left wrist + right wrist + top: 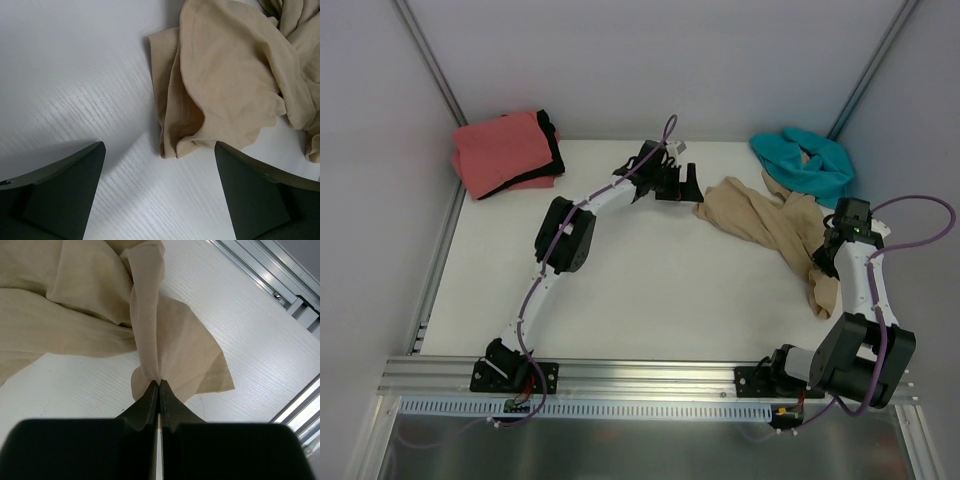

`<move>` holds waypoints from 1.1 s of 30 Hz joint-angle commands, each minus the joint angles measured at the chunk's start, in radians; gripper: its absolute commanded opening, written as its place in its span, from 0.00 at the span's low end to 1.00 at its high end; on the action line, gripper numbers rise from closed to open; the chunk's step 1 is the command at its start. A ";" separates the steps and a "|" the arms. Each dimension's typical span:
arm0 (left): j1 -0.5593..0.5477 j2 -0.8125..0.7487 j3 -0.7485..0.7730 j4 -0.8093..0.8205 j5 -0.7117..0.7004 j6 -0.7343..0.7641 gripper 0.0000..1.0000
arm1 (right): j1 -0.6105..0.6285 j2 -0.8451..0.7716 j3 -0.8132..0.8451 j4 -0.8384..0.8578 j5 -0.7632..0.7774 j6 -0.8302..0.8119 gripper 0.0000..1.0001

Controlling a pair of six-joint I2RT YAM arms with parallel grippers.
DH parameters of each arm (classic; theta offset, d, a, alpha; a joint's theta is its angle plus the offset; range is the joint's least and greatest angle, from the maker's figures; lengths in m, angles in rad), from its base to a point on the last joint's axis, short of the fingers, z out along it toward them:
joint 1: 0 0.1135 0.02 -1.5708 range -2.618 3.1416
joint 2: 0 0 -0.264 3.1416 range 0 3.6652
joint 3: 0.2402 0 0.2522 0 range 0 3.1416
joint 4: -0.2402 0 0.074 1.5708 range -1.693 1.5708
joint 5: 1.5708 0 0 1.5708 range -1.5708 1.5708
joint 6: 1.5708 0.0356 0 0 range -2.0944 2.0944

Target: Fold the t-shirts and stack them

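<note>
Lying crumpled on the right half of the table (650, 300), the tan shirt (760, 220) runs as a long, rumpled band from the far middle toward the right edge. Its cloth is thin and matte, full of soft folds, with stitched hems showing at both ends. The right gripper (159, 384) is clenched on a twisted fold near the shirt's right end; the pinched cloth is gathered into a narrow rope at the tips, and a flat flap with a sewn hem lies on the table just past them. The left gripper (160, 195) stands over the table at the shirt's left end with its jaws spread wide and nothing between them. A doubled hem edge lies just ahead of its fingers, apart from both.

A teal shirt (808, 165) sits heaped in the far right corner, just beside the tan one and seemingly touching it. In the far left corner lies a coral shirt (500, 152), roughly folded, with a black shirt (553, 140) showing along its right and near edges.

The table is white with a faint streaked grain. Pale grey walls close it in, with metal posts (430, 60) slanting up at the corners. An aluminium rail (650, 378) crosses the near edge and carries both arm bases. Purple cables run along the arms.
</note>
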 commanded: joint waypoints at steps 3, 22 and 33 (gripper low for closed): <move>-0.016 0.010 0.008 0.065 0.038 -0.053 0.94 | -0.007 0.012 0.031 0.005 0.011 0.002 0.01; -0.073 0.076 0.071 0.099 0.161 -0.158 0.00 | -0.007 0.024 0.033 0.005 0.005 0.007 0.01; 0.062 -0.283 -0.259 -0.108 0.054 -0.014 0.00 | -0.007 0.013 0.050 0.002 0.002 -0.004 0.01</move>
